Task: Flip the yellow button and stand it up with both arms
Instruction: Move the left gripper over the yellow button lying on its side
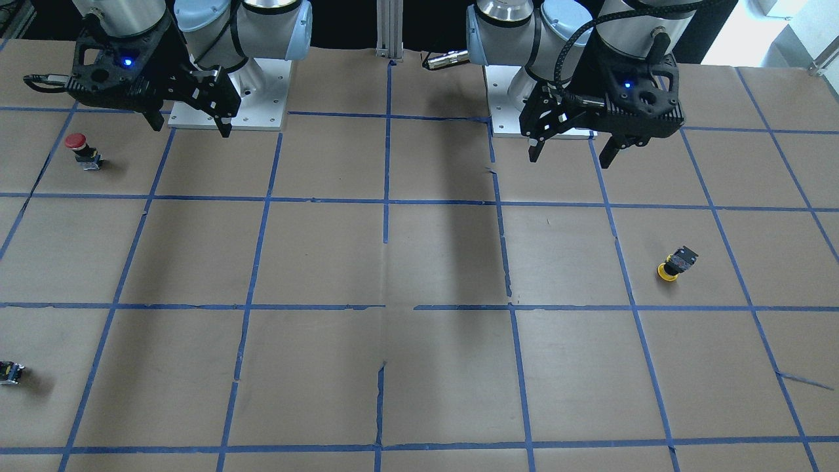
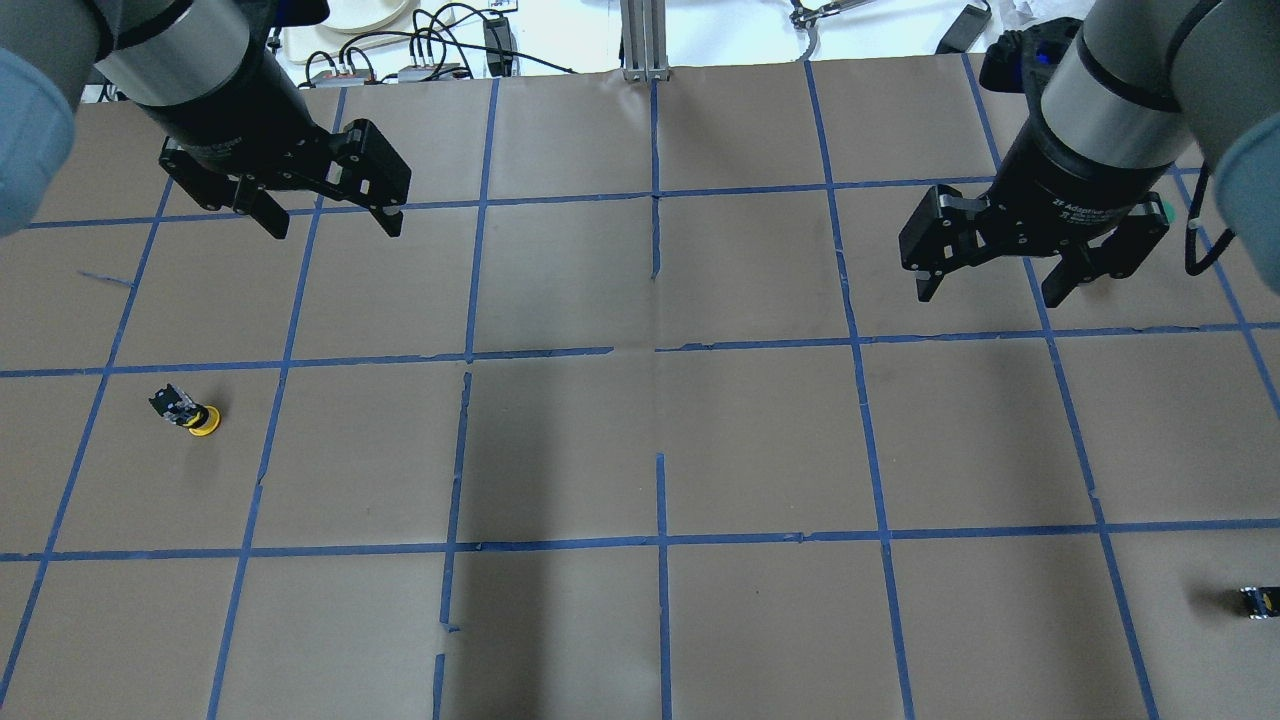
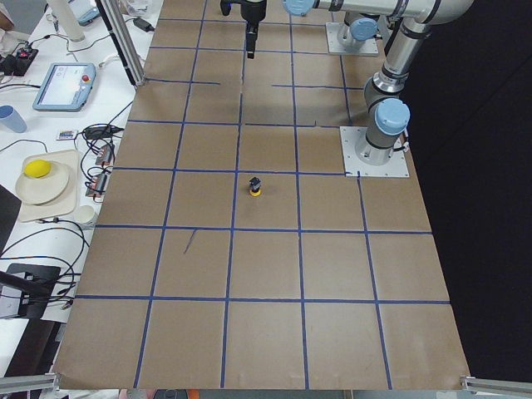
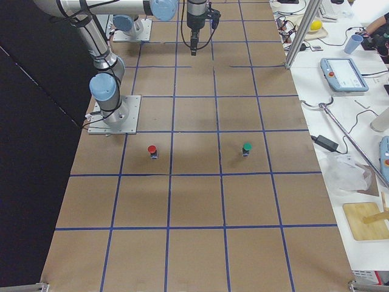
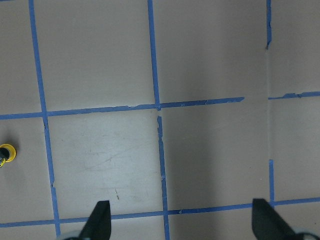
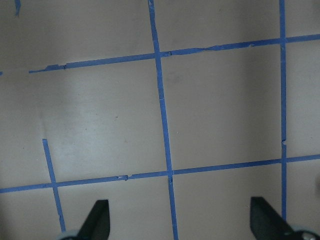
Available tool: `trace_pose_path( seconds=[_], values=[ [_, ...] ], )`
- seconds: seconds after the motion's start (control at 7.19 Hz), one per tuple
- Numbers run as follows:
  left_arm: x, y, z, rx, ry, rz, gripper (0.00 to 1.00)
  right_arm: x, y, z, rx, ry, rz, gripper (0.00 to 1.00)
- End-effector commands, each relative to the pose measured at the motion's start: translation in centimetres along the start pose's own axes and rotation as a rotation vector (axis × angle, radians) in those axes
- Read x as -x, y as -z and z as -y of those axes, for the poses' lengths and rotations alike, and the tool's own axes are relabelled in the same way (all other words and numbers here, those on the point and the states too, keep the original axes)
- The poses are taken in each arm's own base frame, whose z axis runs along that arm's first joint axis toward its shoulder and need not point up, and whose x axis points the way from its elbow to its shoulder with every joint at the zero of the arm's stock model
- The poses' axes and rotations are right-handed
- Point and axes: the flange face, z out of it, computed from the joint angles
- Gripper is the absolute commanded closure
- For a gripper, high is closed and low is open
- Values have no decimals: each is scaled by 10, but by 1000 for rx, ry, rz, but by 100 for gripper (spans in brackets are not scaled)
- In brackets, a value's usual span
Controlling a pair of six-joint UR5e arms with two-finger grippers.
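Looks like the very first step, the approach: nothing gripped, nothing touched yet.

Finds the yellow button on the robot's left half of the table, alone in its square, well apart from both claws. Seems tipped over, with the yellow cap low and the black base up and aslant; cannot tell whether resting on the cap or on the side.

Next, probably, calls for lowering the left gripper out toward the button, closing on the boxy base, lifting, then handing over to the right gripper for the turn, before setting down base first.

As for the claws: both spread wide, nearly to the full, hanging above the table, holding nothing and touching nothing. In both wrist views, only bare paper and blue tape between the fingertips.
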Motion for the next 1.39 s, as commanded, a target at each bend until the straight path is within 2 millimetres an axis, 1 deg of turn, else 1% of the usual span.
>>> trace_pose_path(
  seconds=[0.0,0.14,0.28,0.42,0.56,0.7,0.97,1.11,1.25],
  values=[
    [22,-12,11,4,38,-1,0,0,-1,-1,5,-1,-1,0],
    [23,-14,13,8,49,6,0,0,-1,-1,6,-1,-1,0],
    [29,-17,10,34,41,66,0,0,-2,0,7,1,-1,0],
    [38,-28,3,81,37,138,0,0,-1,1,1,1,-1,0],
    [48,-37,2,96,48,148,0,0,0,0,4,1,-2,0],
    [76,-45,7,117,34,144,0,0,-2,0,7,1,-1,0],
    [140,-70,23,168,-26,121,1,0,-2,0,8,1,-3,0],
    [180,-86,29,184,-70,100,2,0,-2,0,5,1,-3,0],
    [216,-100,26,218,-148,68,5,0,-2,0,4,2,-2,0]
  ],
)
